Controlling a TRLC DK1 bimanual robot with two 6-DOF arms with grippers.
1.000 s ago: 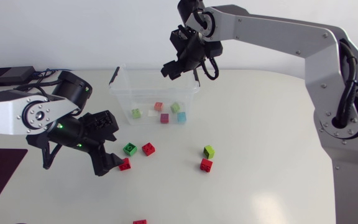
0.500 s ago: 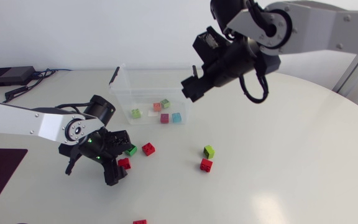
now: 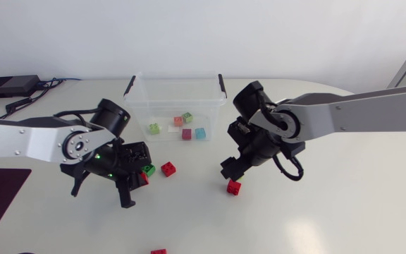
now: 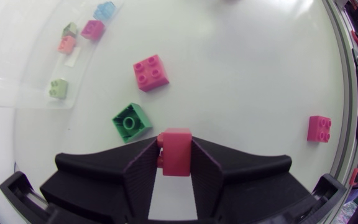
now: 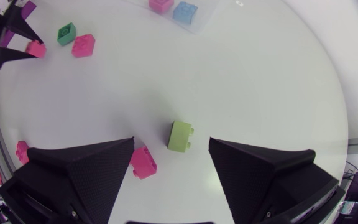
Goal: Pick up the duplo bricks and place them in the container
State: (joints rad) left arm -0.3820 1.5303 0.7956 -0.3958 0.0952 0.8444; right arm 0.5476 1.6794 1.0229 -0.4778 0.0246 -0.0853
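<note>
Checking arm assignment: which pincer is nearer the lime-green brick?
Right. The right pincer is open above the lime-green brick; the left pincer is far off, shut on a red brick.

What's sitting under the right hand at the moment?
A lime green brick lies below the open right hand, with a red brick beside it. In the head view the hand covers the lime brick.

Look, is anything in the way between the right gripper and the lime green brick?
No, nothing visible. The right gripper is open, and the lime green brick lies on the table below its fingers. A red brick lies close beside one finger.
</note>
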